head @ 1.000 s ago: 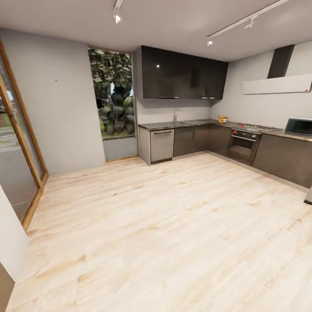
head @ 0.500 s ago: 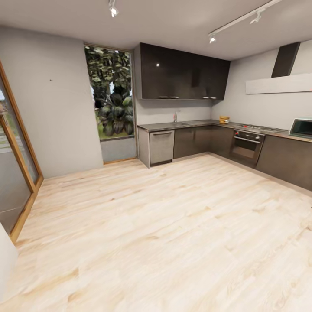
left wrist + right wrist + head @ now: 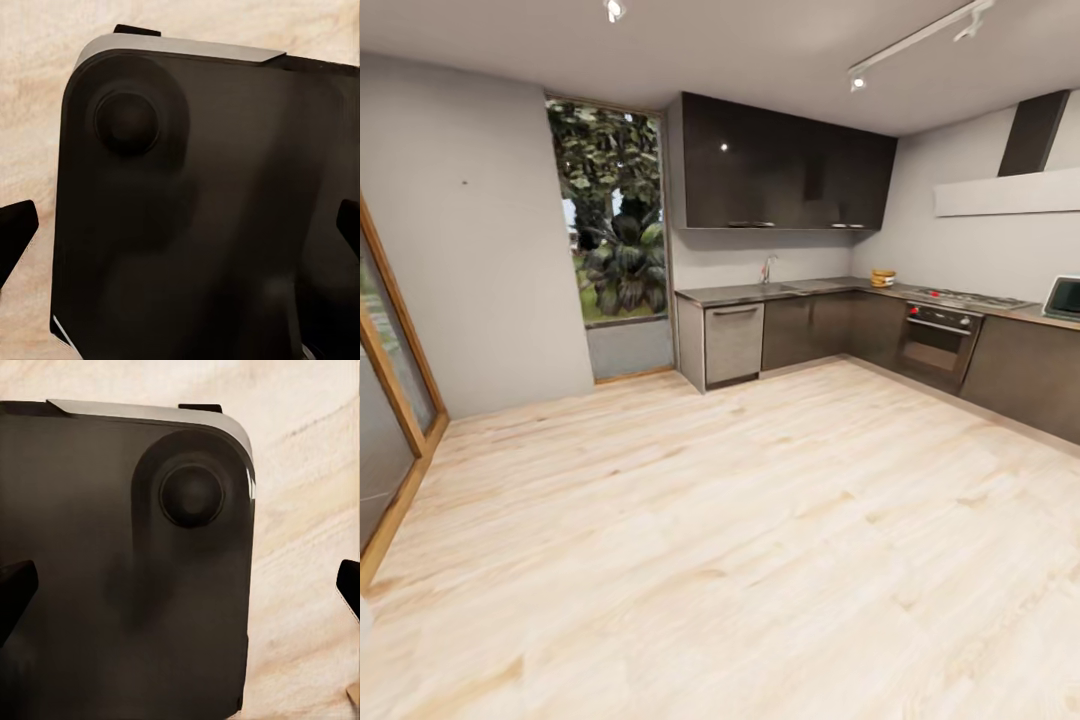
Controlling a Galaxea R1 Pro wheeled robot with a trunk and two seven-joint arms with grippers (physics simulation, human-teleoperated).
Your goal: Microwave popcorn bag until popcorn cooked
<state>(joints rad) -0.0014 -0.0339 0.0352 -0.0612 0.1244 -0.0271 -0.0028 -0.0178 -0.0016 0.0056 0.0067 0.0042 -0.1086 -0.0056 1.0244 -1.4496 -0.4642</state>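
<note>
Across the wood floor [image 3: 760,540], the popcorn bag [image 3: 881,277] sits on the far corner bench [image 3: 780,290]; the microwave [image 3: 1065,298] stands well right, past the hob [image 3: 965,297]. Both grippers' fingers [image 3: 16,232] [image 3: 16,592] are spread apart, empty, above the robot's dark base [image 3: 195,210].

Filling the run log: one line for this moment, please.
phase: transit | microwave far right on countertop | popcorn bag untouched | both jaws open, empty
</note>
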